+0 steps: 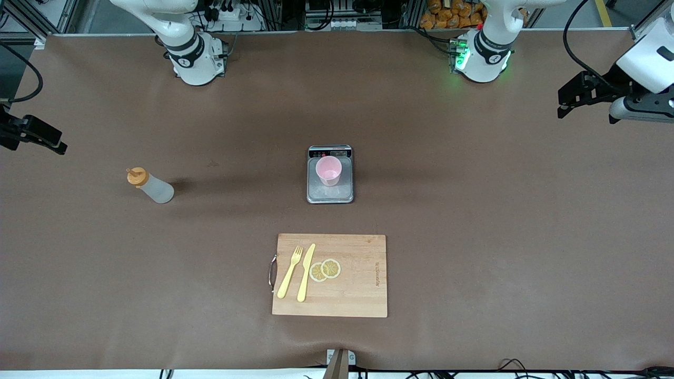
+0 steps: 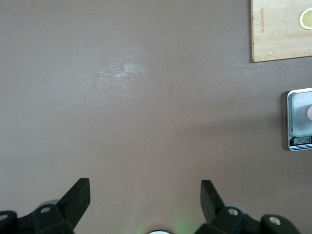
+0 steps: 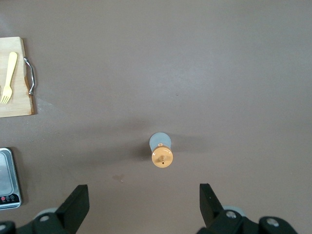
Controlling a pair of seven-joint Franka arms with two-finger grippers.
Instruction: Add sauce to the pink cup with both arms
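Observation:
The sauce bottle [image 1: 150, 185], frosted white with an orange cap, stands upright on the table toward the right arm's end. It also shows in the right wrist view [image 3: 161, 151], seen from above. The pink cup [image 1: 328, 170] stands on a steel scale [image 1: 330, 196] at the table's middle; only a sliver of the cup [image 2: 309, 112] shows in the left wrist view. My right gripper [image 1: 59, 146] is open and empty, up over the right arm's end of the table. My left gripper [image 1: 563, 105] is open and empty, up over the left arm's end.
A wooden cutting board [image 1: 358, 295] lies nearer the front camera than the scale. It carries a yellow fork [image 1: 290, 271], a yellow knife [image 1: 306, 272] and two lemon slices [image 1: 325, 269]. The scale [image 2: 297, 114] and the board [image 2: 278, 29] show in the left wrist view.

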